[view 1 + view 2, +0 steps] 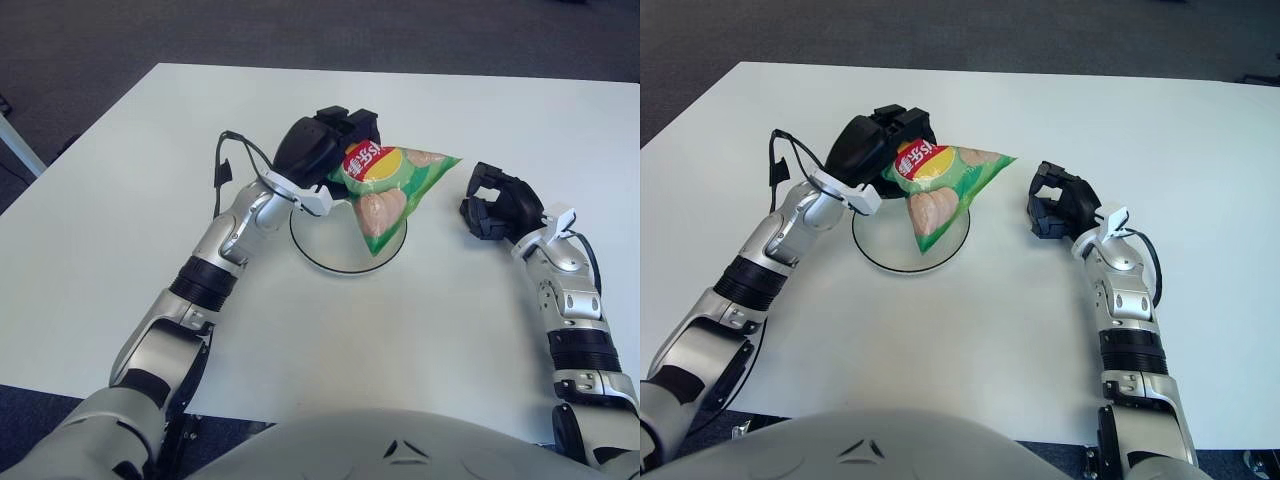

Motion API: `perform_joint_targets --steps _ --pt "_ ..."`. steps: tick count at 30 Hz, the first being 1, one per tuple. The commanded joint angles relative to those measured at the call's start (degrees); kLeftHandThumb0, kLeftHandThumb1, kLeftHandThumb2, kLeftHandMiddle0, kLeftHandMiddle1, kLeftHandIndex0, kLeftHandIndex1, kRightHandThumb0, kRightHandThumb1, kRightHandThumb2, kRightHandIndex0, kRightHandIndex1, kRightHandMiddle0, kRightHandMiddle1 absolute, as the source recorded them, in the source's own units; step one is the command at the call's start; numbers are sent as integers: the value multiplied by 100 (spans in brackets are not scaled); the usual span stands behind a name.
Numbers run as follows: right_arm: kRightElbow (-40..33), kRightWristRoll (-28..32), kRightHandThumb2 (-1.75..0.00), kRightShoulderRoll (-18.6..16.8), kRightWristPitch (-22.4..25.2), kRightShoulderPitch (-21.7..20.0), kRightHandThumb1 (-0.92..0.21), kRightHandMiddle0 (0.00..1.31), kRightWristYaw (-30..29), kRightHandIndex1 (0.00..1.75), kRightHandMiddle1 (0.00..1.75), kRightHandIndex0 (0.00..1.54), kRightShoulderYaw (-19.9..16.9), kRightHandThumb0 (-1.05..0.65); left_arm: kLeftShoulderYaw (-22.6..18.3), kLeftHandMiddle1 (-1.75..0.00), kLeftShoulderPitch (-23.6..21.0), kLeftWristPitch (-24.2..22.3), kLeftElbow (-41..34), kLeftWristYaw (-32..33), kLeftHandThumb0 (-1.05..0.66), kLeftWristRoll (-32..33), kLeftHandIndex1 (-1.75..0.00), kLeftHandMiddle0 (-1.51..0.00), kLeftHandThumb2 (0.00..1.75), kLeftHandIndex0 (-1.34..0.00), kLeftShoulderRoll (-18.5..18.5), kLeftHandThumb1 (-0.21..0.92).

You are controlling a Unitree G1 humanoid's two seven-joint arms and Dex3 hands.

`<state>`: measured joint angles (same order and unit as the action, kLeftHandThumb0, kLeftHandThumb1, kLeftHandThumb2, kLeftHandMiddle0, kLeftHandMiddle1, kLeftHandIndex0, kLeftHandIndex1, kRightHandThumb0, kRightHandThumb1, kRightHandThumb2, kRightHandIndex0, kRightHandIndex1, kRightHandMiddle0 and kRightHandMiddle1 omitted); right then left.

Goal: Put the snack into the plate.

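Now the left hand (325, 148) grasps the snack bag (385, 190), which hangs to its right over the plate (330, 262); the right hand (497, 202), curled and holding nothing, sits beyond the bag.

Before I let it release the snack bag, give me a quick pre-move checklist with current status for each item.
1. Left robot hand grips the snack bag at its left end: ok.
2. Bag is over the plate: ok, its lower corner hangs inside the rim; the right corner sticks out past it.
3. Bag resting on the plate: cannot tell, whether the lower corner touches is unclear.
4. Right robot hand is clear of the plate, to its right, fingers curled and holding nothing: ok.
5. Nothing else lies in the plate's visible part: ok.
6. Plate sits well in from the table edges: ok.
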<state>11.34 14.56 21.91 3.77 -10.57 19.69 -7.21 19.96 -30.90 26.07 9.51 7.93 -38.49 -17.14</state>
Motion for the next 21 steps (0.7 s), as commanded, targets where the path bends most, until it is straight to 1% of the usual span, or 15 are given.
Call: perform_joint_targets --steps 1,3,7,11,16,21 --pt "289 -286 -131 -66 538 418 -32 61 3 175 175 130 268 -48 59 -172 30 164 129 -146 0 67 -175 -87 169 -63 -69 -2" --pt "280 -298 -131 -63 547 420 -32 61 -7 175 175 130 273 -48 68 -172 18 211 164 -198 0 80 -175 -86 169 -63 -86 -1" --pt "242 -313 -131 -51 583 426 -32 61 -9 175 175 130 295 -48 138 -172 -9 358 339 -569 0 150 -175 -86 168 -62 -252 0" --pt "231 -296 -130 -40 597 430 -33 61 0 175 175 130 304 -48 172 -172 15 440 471 -758 0 165 -175 -84 166 -61 -321 1" --pt "234 -287 -130 -32 596 430 -33 60 21 175 175 130 308 -48 194 -172 63 410 468 -819 0 69 -175 -83 164 -60 -353 3" --pt "245 -273 -129 -34 579 429 -33 60 33 175 175 130 303 -48 270 -174 139 183 325 -925 0 -235 -175 -82 165 -60 -447 3"
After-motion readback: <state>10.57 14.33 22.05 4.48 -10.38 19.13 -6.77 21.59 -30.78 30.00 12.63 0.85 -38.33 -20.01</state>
